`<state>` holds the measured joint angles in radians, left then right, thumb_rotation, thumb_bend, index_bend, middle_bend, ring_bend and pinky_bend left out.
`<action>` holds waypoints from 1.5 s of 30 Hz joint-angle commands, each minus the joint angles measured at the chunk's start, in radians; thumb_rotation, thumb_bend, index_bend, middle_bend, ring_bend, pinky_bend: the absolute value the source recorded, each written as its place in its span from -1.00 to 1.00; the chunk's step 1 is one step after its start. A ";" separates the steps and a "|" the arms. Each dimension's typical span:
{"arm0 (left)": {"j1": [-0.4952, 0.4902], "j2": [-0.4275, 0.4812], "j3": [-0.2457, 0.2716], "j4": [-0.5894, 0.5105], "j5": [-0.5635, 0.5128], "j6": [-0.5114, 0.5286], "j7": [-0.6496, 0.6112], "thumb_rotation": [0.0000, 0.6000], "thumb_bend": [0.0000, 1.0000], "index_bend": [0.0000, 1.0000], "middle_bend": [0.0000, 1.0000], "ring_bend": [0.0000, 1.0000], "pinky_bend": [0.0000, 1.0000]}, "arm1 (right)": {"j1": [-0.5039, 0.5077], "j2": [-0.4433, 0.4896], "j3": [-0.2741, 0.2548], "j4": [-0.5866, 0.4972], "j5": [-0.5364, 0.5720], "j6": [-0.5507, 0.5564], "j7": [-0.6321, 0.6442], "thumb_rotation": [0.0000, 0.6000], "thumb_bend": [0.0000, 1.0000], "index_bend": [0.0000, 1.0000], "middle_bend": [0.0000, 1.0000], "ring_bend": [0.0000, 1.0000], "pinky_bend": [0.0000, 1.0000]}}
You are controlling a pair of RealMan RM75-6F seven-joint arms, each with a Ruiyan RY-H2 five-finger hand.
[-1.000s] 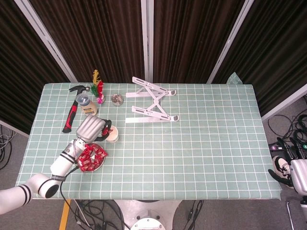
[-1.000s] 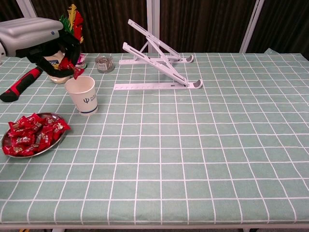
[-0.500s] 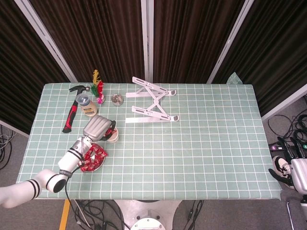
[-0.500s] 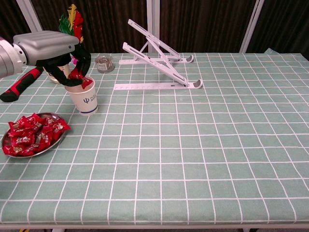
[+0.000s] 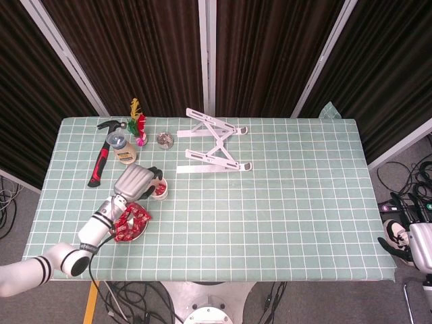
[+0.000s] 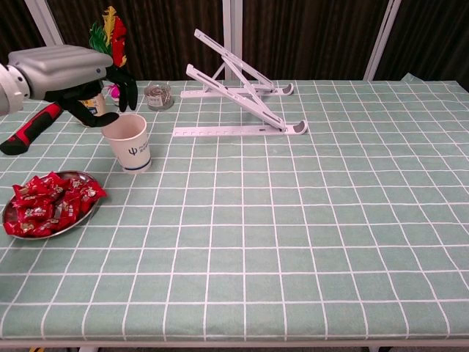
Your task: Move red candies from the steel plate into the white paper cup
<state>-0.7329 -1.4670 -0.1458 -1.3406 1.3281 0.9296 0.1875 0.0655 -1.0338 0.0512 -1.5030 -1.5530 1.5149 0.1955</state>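
The white paper cup (image 6: 130,144) stands upright at the left of the table, and the head view shows red candy inside the cup (image 5: 160,192). My left hand (image 6: 72,67) hovers just over the cup's rim with its dark fingers (image 6: 126,91) spread and nothing between them; from above the left hand (image 5: 137,181) covers part of the cup. A heap of red candies (image 6: 48,202) lies on the steel plate (image 6: 79,222), nearer me than the cup; the head view shows the candies (image 5: 129,220) too. My right hand (image 5: 413,244) hangs off the table's right side, its fingers unclear.
Behind the cup lie a red-handled hammer (image 6: 28,133), a jar (image 5: 123,148), a feathered toy (image 6: 110,34) and a small glass tin (image 6: 158,96). A white folding stand (image 6: 242,97) stands at the back centre. Green checked cloth covers the table.
The left hand carried a red candy from beside the cup to over its mouth and let it go. Its fingers now stand spread and empty, and the candy lies in the cup.
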 commanded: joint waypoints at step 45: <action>0.176 -0.046 0.177 0.034 0.079 0.038 0.033 1.00 -0.62 -0.01 -0.04 0.86 1.00 | -0.005 0.015 -0.006 -0.056 -0.024 0.021 -0.056 1.00 -0.80 -0.86 -0.53 -0.88 -0.42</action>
<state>-0.5574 -1.5124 0.0319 -1.3078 1.4084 0.9686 0.2204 0.0613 -1.0191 0.0458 -1.5589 -1.5775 1.5354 0.1402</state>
